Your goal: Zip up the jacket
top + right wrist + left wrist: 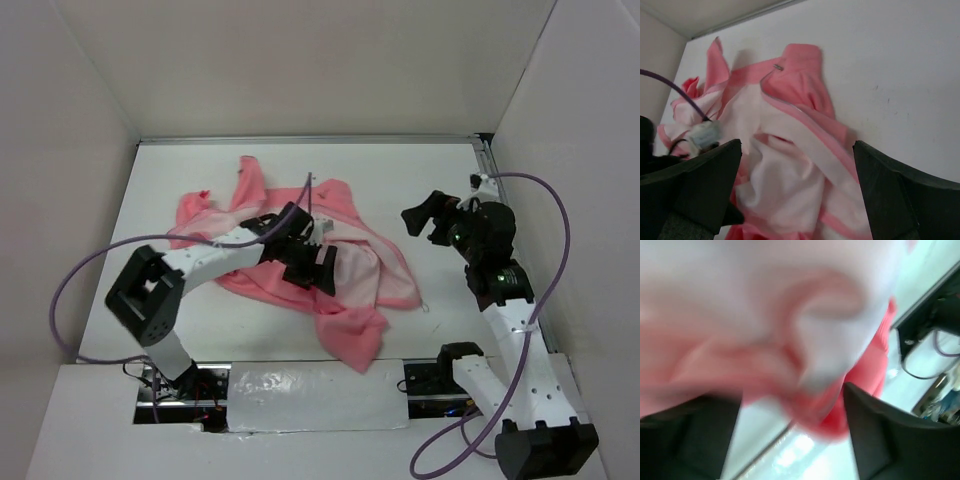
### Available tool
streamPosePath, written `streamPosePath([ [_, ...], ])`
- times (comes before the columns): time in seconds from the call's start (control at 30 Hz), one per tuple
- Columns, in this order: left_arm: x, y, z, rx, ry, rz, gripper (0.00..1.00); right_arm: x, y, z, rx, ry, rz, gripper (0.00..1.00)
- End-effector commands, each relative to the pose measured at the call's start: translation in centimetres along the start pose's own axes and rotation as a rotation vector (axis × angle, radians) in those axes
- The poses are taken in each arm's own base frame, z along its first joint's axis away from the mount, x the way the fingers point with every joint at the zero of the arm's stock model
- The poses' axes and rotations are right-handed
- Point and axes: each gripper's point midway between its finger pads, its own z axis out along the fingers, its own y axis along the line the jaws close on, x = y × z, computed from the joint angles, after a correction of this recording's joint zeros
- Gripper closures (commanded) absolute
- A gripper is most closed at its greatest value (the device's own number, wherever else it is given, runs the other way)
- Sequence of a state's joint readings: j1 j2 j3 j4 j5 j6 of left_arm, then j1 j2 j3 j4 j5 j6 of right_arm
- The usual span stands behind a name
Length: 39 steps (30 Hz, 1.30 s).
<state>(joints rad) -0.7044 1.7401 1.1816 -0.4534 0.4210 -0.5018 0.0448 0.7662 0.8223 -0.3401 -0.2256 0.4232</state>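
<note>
The salmon-pink jacket point(345, 275) lies crumpled and open in the middle of the white table, paler lining up. My left gripper point(312, 268) is low over its middle with its jaws spread. In the left wrist view the blurred fabric point(805, 340) fills the upper left and middle of the frame right against the open gripper point(792, 392); I cannot tell whether it touches. My right gripper point(425, 222) is open and empty, above bare table right of the jacket. The right wrist view looks past the open gripper point(796, 143) onto the collar point(800, 62) and the pale zipper strip point(807, 137).
White walls enclose the table point(450, 180) at the back and both sides. A metal rail point(486, 170) runs along the right edge. A purple cable point(90, 270) loops left of the left arm, another point(555, 200) over the right arm. A silver plate point(310, 395) sits at the near edge.
</note>
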Motion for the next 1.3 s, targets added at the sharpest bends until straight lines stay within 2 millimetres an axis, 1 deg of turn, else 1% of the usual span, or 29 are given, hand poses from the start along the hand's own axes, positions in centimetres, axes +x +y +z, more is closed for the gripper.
streamPosePath([
  [0.0,-1.8,0.6,-6.1,-0.002,-0.166,-0.091,0.01,0.0,1.2,1.3,-0.066,-0.009,-0.122,0.00],
  [0.03,-1.3,1.6,-6.7,-0.015,-0.173,-0.125,0.01,1.0,1.5,2.0,-0.076,0.031,-0.130,0.00],
  [0.07,-1.7,2.4,-8.5,-0.030,-0.222,-0.179,0.01,1.2,1.7,2.4,-0.077,0.043,-0.155,0.00],
  [0.1,-1.6,3.2,-9.1,-0.053,-0.235,-0.217,0.01,1.7,1.7,2.9,-0.075,0.061,-0.162,0.00],
  [0.13,-1.9,4.8,-10.1,-0.102,-0.271,-0.266,0.01,2.9,1.8,3.9,-0.073,0.109,-0.170,0.00],
  [0.17,-1.2,5.5,-10.8,-0.133,-0.257,-0.319,0.01,2.9,1.9,4.3,-0.058,0.111,-0.185,0.00],
  [0.23,-1.5,6.4,-12.5,-0.174,-0.301,-0.374,0.01,4.8,1.7,5.7,-0.026,0.185,-0.195,0.00],
  [0.3,-2.0,8.0,-14.1,-0.241,-0.349,-0.464,0.01,5.3,1.7,6.4,0.005,0.204,-0.212,0.00],
  [0.33,-2.3,9.5,-15.0,-0.289,-0.375,-0.519,0.01,6.1,1.6,7.0,0.017,0.232,-0.219,0.00],
  [0.43,-2.5,11.8,-15.3,-0.320,-0.355,-0.627,0.01,8.3,2.4,7.6,0.010,0.288,-0.240,0.00],
  [0.47,-2.2,12.3,-14.3,-0.304,-0.311,-0.646,0.01,9.4,2.7,7.7,0.003,0.315,-0.247,0.00],
  [0.5,-1.9,13.3,-13.3,-0.311,-0.282,-0.685,0.01,11.2,1.6,8.6,0.059,0.366,-0.258,0.00],
  [0.57,-1.5,15.3,-11.9,-0.370,-0.251,-0.730,0.01,12.1,1.2,9.3,0.096,0.386,-0.263,0.00],
  [0.67,-2.3,17.4,-10.4,-0.390,-0.204,-0.761,0.01,13.4,0.2,11.0,0.163,0.415,-0.256,0.00],
  [0.7,-3.5,17.5,-10.4,-0.387,-0.214,-0.754,0.01,14.2,-0.4,11.6,0.191,0.446,-0.260,0.05],
  [0.77,-4.4,18.2,-9.1,-0.375,-0.184,-0.744,0.12,13.8,-0.3,12.3,0.224,0.451,-0.246,0.17],
  [0.8,-6.4,18.0,-9.4,-0.355,-0.219,-0.716,0.51,13.9,-0.9,12.9,0.267,0.447,-0.244,0.45],
  [0.83,-7.2,18.4,-9.0,-0.348,-0.214,-0.709,0.74,12.6,-0.7,13.5,0.286,0.407,-0.237,0.70],
  [0.87,-9.9,17.5,-10.3,-0.317,-0.263,-0.682,0.95,11.7,-0.9,13.8,0.317,0.381,-0.232,1.00],
  [0.93,-11.6,16.9,-11.4,-0.317,-0.280,-0.643,1.00,7.5,-0.2,14.3,0.355,0.267,-0.226,1.00],
  [0.97,-14.0,16.0,-13.3,-0.309,-0.348,-0.603,1.00,5.3,0.5,14.0,0.355,0.210,-0.218,1.00],
  [1.0,-15.1,15.2,-14.9,-0.304,-0.391,-0.566,1.00,2.2,1.6,13.9,0.344,0.137,-0.209,1.00],
  [1.07,-17.8,12.9,-18.5,-0.264,-0.498,-0.481,1.00,-2.2,1.9,12.6,0.389,0.035,-0.181,1.00],
  [1.1,-18.5,12.0,-20.2,-0.242,-0.536,-0.435,1.00,-6.0,2.9,11.9,0.393,-0.049,-0.134,1.00],
  [1.13,-19.0,10.4,-22.7,-0.229,-0.602,-0.394,1.00,-8.0,2.9,11.0,0.418,-0.090,-0.107,1.00],
  [1.17,-19.7,9.4,-24.6,-0.225,-0.665,-0.358,1.00,-9.1,2.1,9.7,0.475,-0.105,-0.103,1.00],
  [1.2,-19.8,9.1,-26.2,-0.244,-0.711,-0.336,1.00,-11.8,2.9,8.4,0.479,-0.165,-0.063,1.00],
  [1.23,-19.4,7.6,-28.9,-0.237,-0.782,-0.300,1.00,-13.0,2.4,7.3,0.508,-0.194,-0.043,1.00],
  [1.27,-19.1,8.0,-29.2,-0.241,-0.805,-0.293,0.97,-13.6,2.2,6.3,0.523,-0.202,-0.040,1.00],
])
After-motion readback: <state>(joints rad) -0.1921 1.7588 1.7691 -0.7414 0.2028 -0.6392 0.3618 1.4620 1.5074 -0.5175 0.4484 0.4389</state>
